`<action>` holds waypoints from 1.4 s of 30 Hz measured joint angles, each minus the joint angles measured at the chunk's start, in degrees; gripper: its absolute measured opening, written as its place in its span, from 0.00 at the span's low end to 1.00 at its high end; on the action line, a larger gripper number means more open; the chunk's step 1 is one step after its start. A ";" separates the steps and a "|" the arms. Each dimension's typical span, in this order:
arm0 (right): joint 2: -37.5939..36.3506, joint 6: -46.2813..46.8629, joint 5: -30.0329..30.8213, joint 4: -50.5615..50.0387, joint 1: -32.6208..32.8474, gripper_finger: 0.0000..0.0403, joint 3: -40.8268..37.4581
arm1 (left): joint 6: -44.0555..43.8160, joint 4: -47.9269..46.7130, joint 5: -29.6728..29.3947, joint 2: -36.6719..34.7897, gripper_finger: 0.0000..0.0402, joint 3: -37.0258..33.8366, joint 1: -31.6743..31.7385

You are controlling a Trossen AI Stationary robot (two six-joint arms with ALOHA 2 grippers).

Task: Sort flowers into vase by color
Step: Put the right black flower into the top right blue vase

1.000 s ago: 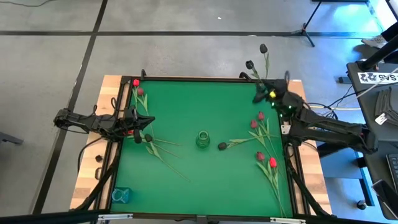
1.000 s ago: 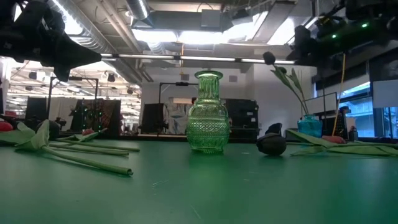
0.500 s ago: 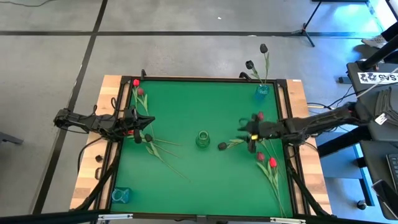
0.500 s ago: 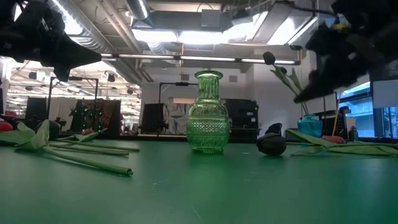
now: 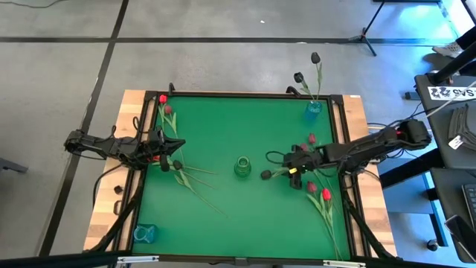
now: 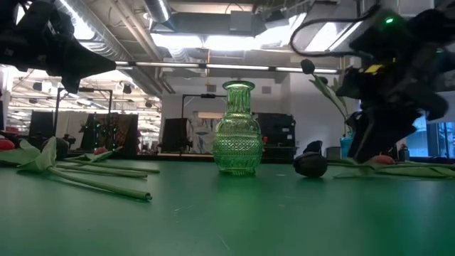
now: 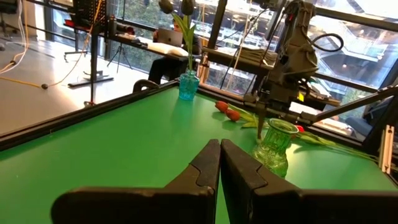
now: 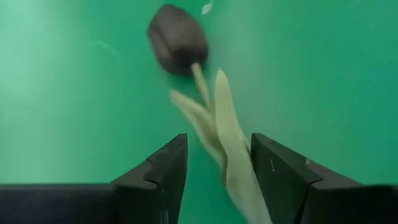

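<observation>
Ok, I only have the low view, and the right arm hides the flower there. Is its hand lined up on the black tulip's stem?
Observer: Yes. In the right wrist view the right hand is open, and the stem of the black tulip lies between its fingers, just behind the head.
Operator: And the left hand? I only see a dark shape.
Observer: The left hand is shut and empty, at the left edge of the table.
Operator: Any black ones sorted yet?
Observer: From above, the blue vase at the far right corner holds two other black flowers.
</observation>
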 joint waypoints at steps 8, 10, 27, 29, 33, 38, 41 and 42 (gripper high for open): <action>7.92 -5.58 -0.81 -6.85 -2.19 0.44 7.65 | -0.01 -0.05 0.00 0.01 0.03 -0.01 0.01; 8.92 -7.05 -1.18 -7.02 -2.16 0.43 8.28 | -0.02 0.02 0.00 0.00 0.03 0.00 0.00; 9.88 -6.88 -4.88 -7.22 -2.14 0.02 10.95 | -0.02 -0.02 0.00 0.00 0.03 0.00 0.00; 7.54 -6.90 -3.50 -7.29 -2.14 0.04 13.11 | -0.02 0.04 -0.02 0.02 0.03 0.00 0.00; 0.03 -8.91 5.11 -11.80 -2.12 0.03 17.11 | 0.00 0.01 0.00 0.02 0.03 -0.02 0.00; -15.68 -8.85 23.02 -12.43 -3.66 0.03 18.97 | -0.01 0.00 -0.01 0.01 0.03 -0.01 0.01; -24.88 -8.77 37.89 -12.07 -3.70 0.03 18.97 | -0.02 -0.02 0.00 0.02 0.03 -0.01 0.00; -27.61 -8.79 42.75 -11.98 -3.67 0.02 18.97 | -0.01 -0.01 0.00 0.00 0.03 -0.02 0.00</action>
